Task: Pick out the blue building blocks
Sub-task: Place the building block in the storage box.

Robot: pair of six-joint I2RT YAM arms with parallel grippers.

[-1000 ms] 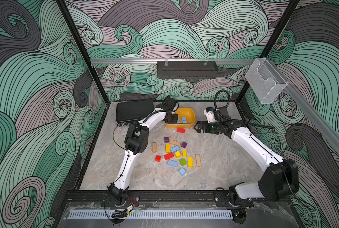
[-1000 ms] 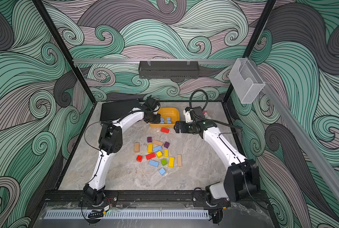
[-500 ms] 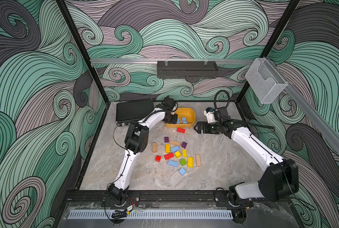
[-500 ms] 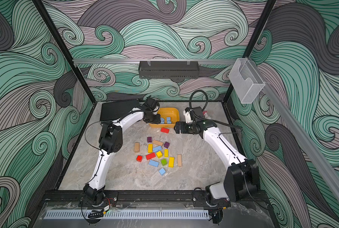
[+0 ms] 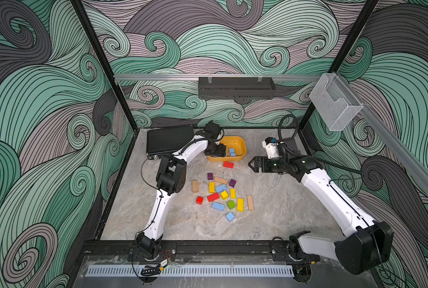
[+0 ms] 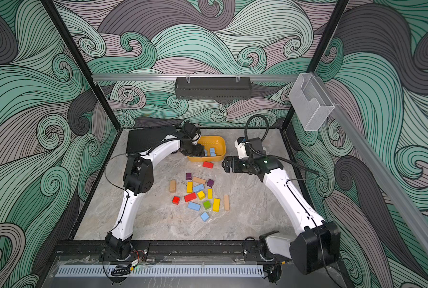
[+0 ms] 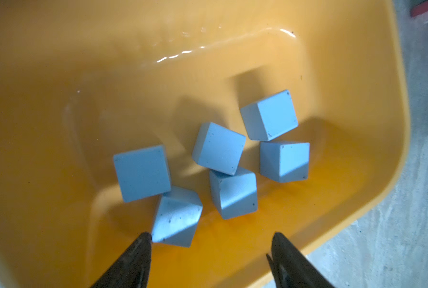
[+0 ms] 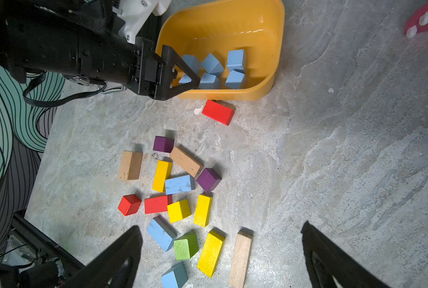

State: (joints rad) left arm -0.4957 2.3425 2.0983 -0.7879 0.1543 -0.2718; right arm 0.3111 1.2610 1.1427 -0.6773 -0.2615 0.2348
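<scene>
Six blue cubes [image 7: 219, 148] already sit inside the yellow tub [image 8: 227, 94], bunched toward one end of its floor. Some are tipped on edge against neighbours, as loosely dropped pieces would lie. The left jaws hang inside the tub just above that heap, spread apart with nothing between them. One fingertip [image 7: 138, 249] is at the corner of the nearest cube, and whether it touches I cannot tell. Spread jaws held low here suit a drop-off: a cube let go at that height lands within the walls rather than bouncing out.

Three blue pieces lie outside the tub, all in the mixed scatter well apart from its wall. A blue bar [image 8: 179, 184] lies between a yellow bar [image 8: 161, 175] and a purple cube [image 8: 208, 179]. A second blue bar [image 8: 161, 233] is farther from the tub, just beside a green cube [image 8: 186, 245], and a lone blue cube [image 8: 174, 276] is farthest out. A red block [image 8: 217, 112] lies just beside the tub's wall and is no part of the sort.

The right jaws hover above the worktop [image 8: 332, 162] off the tub's side, clear of its rim. They are spread wide and empty, probably held back so the two arms do not crowd the tub. Roughly two thirds of the blue pieces look sorted.
</scene>
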